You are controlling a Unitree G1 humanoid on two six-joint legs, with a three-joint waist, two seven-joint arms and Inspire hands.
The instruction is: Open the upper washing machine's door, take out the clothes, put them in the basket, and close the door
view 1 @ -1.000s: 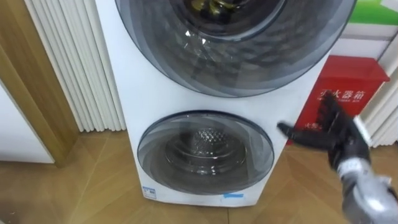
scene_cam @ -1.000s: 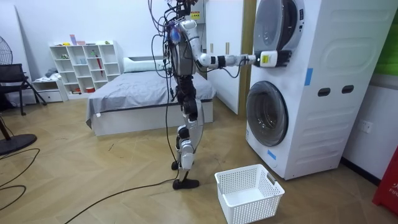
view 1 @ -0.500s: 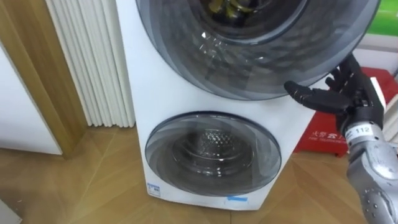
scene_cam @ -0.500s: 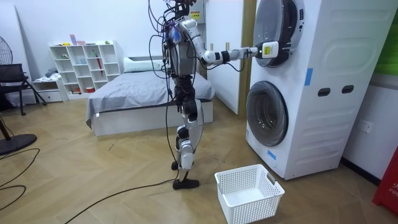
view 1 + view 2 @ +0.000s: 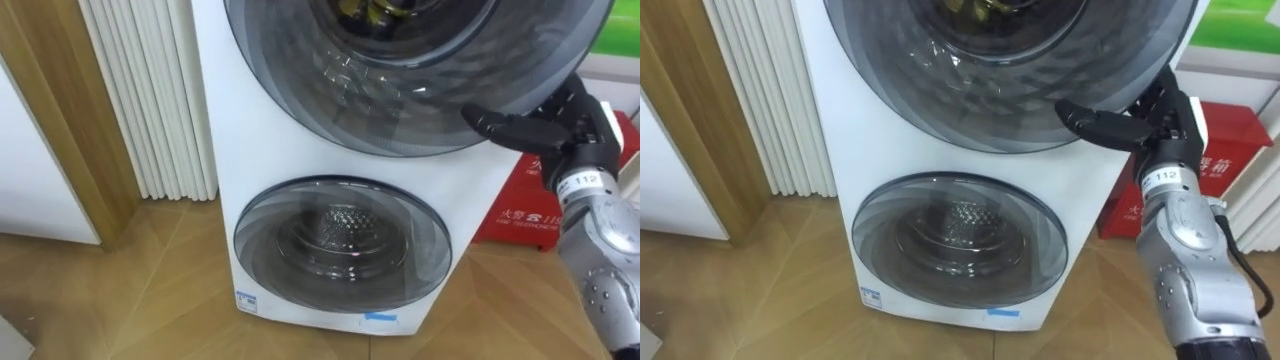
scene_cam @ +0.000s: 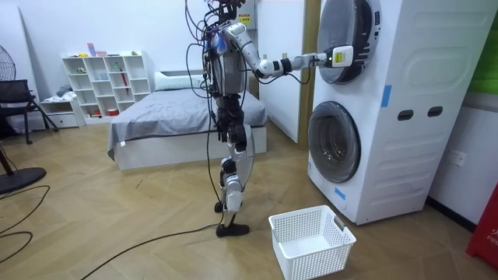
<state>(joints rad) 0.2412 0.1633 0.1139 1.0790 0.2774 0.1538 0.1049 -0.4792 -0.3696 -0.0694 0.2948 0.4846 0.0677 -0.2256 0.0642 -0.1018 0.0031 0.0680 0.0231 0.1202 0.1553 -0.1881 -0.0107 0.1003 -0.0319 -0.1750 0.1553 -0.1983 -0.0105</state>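
Note:
Two white front-loading washing machines stand stacked. The upper round door [image 5: 400,60] is closed, and yellowish clothes [image 5: 370,8] show behind its dark glass. My right hand [image 5: 565,125] is raised at that door's right rim, thumb stretched left across the glass edge and fingers straight, holding nothing. In the room view the same hand [image 6: 342,56] reaches the upper door [image 6: 340,31] from an outstretched arm. The lower door [image 5: 340,245] is closed too, with a bare metal drum behind it. I stand about a step in front of the machines.
A white laundry basket [image 6: 311,241] sits on the wooden floor in front of the machines. A red cabinet [image 5: 530,200] stands to their right. A white ribbed panel [image 5: 150,90] and a wooden frame [image 5: 50,120] lie to the left. A bed [image 6: 179,117] is behind me.
My right hand has risen from beside the lower door to the right rim of the upper door. The head camera has shifted slightly.

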